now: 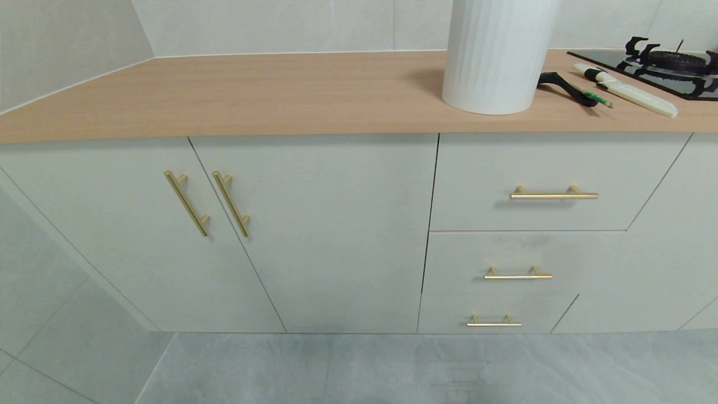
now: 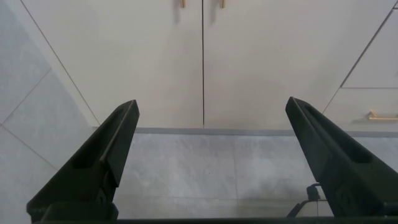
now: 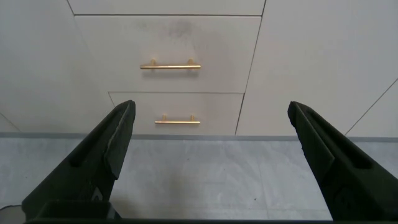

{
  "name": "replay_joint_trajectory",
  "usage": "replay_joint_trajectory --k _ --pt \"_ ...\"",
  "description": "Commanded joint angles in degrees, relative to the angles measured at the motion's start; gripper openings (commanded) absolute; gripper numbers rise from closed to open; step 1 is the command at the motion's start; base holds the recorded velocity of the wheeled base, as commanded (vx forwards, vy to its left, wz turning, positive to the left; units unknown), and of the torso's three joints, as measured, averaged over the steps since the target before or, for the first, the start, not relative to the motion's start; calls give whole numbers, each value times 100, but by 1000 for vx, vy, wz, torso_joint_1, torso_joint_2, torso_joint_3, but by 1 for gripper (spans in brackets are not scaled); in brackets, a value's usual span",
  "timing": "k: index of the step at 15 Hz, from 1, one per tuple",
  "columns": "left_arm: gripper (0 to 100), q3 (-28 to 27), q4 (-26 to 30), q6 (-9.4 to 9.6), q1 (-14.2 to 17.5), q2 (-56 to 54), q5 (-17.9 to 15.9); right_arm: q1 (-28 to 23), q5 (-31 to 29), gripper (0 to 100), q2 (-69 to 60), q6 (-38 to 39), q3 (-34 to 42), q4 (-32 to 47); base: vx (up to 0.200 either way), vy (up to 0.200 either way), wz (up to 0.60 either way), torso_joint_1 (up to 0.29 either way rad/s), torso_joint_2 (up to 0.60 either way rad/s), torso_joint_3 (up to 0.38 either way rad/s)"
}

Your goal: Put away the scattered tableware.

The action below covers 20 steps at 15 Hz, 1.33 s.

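head view: one black utensil [image 1: 566, 88], one white knife [image 1: 628, 90], three drawers [image 1: 538, 168].

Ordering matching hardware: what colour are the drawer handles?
The drawer handles are a gold, brass-like metal against pale grey-white fronts. They show best in the head view.

Left gripper [image 2: 211, 106] with fingers spread wide apart, right gripper [image 3: 211, 107] spread equally wide

No lettering, number or sign can be read on the cabinets [image 1: 314, 224], countertop [image 1: 252, 95] or white canister [image 1: 493, 56].
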Motion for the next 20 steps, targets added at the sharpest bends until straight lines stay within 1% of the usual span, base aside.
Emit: replay_joint_trajectory --k 1,3,4,5,6,7,9,10,11,12,15,16,17,19,20 --pt "100 1 -2 -1 2 7 4 0 -4 100 9 -10 0 0 0 0 0 0 0 0" --pt "100 1 -2 -1 2 7 -5 0 14 100 0 -71 0 -18 0 0 0 0 0 0" --pt "100 1 -2 -1 2 7 -5 9 58 100 70 -115 -272 -53 0 0 0 0 0 0" --pt "100 1 -2 -1 2 7 4 53 163 100 448 131 -958 -18 0 0 0 0 0 0" --pt "100 1 -2 -1 2 7 -5 105 243 100 870 315 -1310 0 0 0 0 0 0 0" --pt "100 1 -2 -1 2 7 4 193 357 100 1248 298 -1380 26 0 0 0 0 0 0" --pt "100 1 -2 -1 2 7 4 369 462 100 2487 166 -1415 -70 0 0 0 0 0 0" --pt "100 1 -2 -1 2 7 4 387 480 100 3243 87 -1512 -272 0 0 0 0 0 0" --pt "100 1 -2 -1 2 7 4 422 506 100 3551 60 -1529 -387 0 0 0 0 0 0" --pt "100 1 -2 -1 2 7 4 633 515 100 4509 60 -1652 -809 0 0 0 0 0 0" --pt "100 1 -2 -1 2 7 -5 712 524 100 6416 60 -1854 -1767 0 0 0 0 0 0" --pt "100 1 -2 -1 2 7 4 712 524 100 6697 69 -1925 -1925 0 0 0 0 0 0" --pt "100 1 -2 -1 2 7 4 712 541 100 7462 52 -2109 -2188 0 0 0 0 0 0" --pt "100 1 -2 -1 2 7 4 721 497 100 8508 -89 -2417 -2461 0 0 0 0 0 0" --pt "100 1 -2 -1 2 7 4 721 480 100 8771 -133 -2514 -2593 0 0 0 0 0 0"
